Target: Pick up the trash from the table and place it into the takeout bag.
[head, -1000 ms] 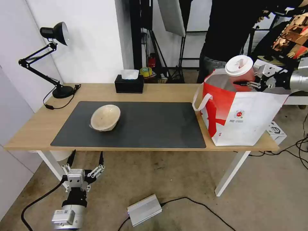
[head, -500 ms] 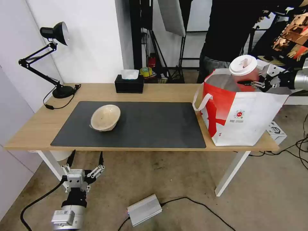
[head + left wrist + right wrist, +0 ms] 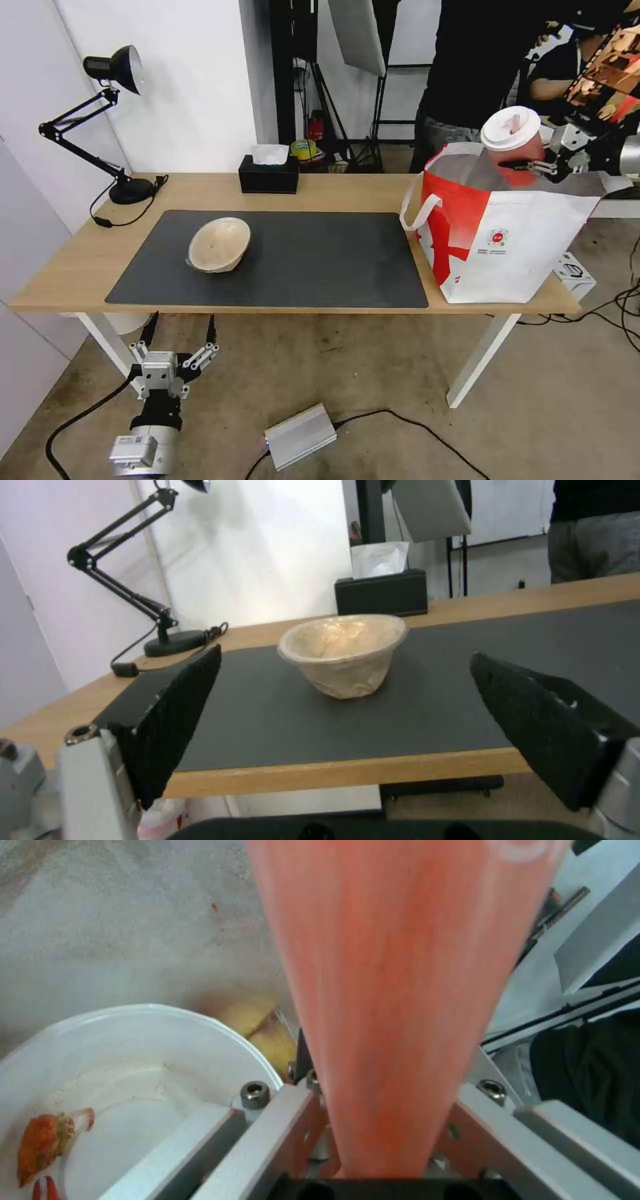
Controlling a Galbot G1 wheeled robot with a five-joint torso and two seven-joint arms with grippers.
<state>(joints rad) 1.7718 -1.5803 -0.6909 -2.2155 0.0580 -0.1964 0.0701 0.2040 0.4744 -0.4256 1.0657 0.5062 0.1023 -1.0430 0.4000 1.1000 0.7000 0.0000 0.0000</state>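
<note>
Cup carried up and rightward over the bag since a second ago — one of three items bagged, one in transit, one untouched.

Between the earlier head views and now, the cup (image 3: 512,141) has been lifted a little higher and shifted toward the far right corner of the bag (image 3: 507,247); it is held upright, clamped by the right tool (image 3: 533,165) above the bag's open mouth, not yet let go. Inside, on the foil lining, the white bowl (image 3: 127,1080) with red scraps is seen lying below the cup, so that item is judged done. The beige bowl (image 3: 219,244) is left on the mat (image 3: 320,267) of the bench (image 3: 80,260), well apart from the bag. The left tool (image 3: 179,337) is parked low before the bench edge, fingers spread wide and empty, faced toward the beige bowl — that pickup is still to be made.
</note>
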